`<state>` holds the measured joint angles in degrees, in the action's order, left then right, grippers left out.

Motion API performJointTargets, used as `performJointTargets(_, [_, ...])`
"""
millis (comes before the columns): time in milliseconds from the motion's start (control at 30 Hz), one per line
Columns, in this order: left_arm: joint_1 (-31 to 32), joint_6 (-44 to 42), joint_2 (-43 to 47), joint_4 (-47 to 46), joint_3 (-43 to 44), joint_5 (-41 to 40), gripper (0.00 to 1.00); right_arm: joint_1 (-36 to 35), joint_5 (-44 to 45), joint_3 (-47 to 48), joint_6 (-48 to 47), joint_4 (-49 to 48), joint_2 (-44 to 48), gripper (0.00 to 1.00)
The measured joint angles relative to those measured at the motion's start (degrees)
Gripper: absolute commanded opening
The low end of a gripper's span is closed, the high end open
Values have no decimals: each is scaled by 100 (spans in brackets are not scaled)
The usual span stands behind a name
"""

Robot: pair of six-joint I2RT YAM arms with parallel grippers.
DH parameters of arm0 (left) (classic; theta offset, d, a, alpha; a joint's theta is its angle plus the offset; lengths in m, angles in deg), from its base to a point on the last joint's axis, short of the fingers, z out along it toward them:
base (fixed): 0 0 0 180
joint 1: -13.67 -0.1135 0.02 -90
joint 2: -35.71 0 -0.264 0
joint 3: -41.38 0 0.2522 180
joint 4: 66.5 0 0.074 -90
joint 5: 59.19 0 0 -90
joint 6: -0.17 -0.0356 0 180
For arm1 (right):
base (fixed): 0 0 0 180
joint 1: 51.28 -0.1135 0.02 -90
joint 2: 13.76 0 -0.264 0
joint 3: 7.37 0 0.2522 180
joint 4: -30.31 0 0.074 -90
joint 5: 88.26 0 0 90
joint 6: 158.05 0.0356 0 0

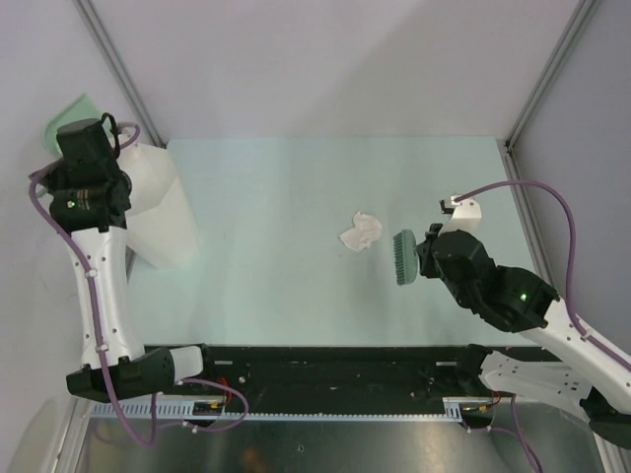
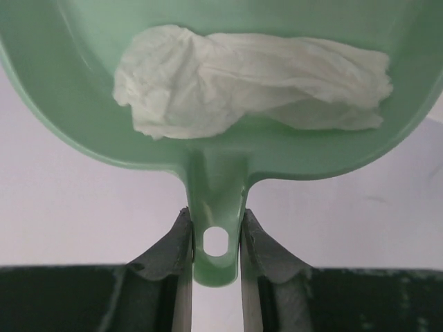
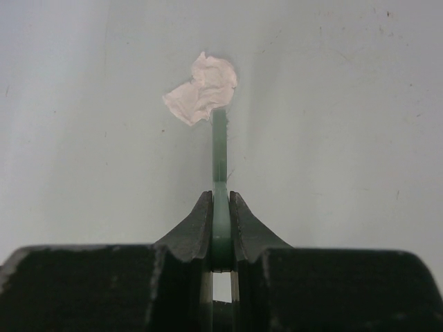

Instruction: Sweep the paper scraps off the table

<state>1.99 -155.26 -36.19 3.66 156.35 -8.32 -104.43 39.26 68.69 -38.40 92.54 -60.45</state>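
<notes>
A crumpled white paper scrap [image 1: 361, 232] lies near the middle of the pale mint-green table [image 1: 276, 286]; it also shows in the right wrist view [image 3: 201, 88]. My right gripper [image 1: 426, 254] is shut on a green brush [image 1: 403, 257], whose head points at the scrap, just right of it. My left gripper [image 2: 216, 232] is shut on the handle of a green dustpan [image 2: 214, 173], raised at the far left over the translucent white bin [image 1: 158, 202]. A second paper scrap [image 2: 242, 79] lies inside the dustpan. Only a corner of the dustpan [image 1: 77, 106] shows from above.
The white bin stands at the table's left edge. A small white block with a cable [image 1: 463, 207] sits on my right wrist. Grey frame posts [image 1: 552, 74] rise at the back corners. A black strip [image 1: 325, 370] runs along the front.
</notes>
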Motion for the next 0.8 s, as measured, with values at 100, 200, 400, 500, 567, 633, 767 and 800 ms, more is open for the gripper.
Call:
performJointTargets(100, [2,-1075,199,-1045,-785,-490,0,0,-55,0,-20,-44,-9,0])
performJointTargets(200, [2,-2426,625,-2096,-1923,-691,0,0,-72,0,-37,-68,7,0])
performJointTargets(400, [4,-4151,1169,-3722,-3023,-743,1,0,-111,0,-114,-155,4,0])
performJointTargets(500, [4,-4450,1239,-4367,-3123,-704,1,-4,-153,0,-125,-214,-11,0])
performJointTargets(567, [4,-4586,1357,-4715,-3298,-673,1,-17,-157,0,-127,-232,-35,0])
performJointTargets(633, [4,-4666,1467,-4905,-3467,-662,1,-33,-160,0,-138,-249,-68,0])
performJointTargets(767, [4,-4763,1499,-5119,-3587,-662,1,-42,-162,0,-249,-291,-111,0])
performJointTargets(800, [4,-4767,1491,-5160,-3585,-662,1,-42,-164,0,-293,-317,-125,0])
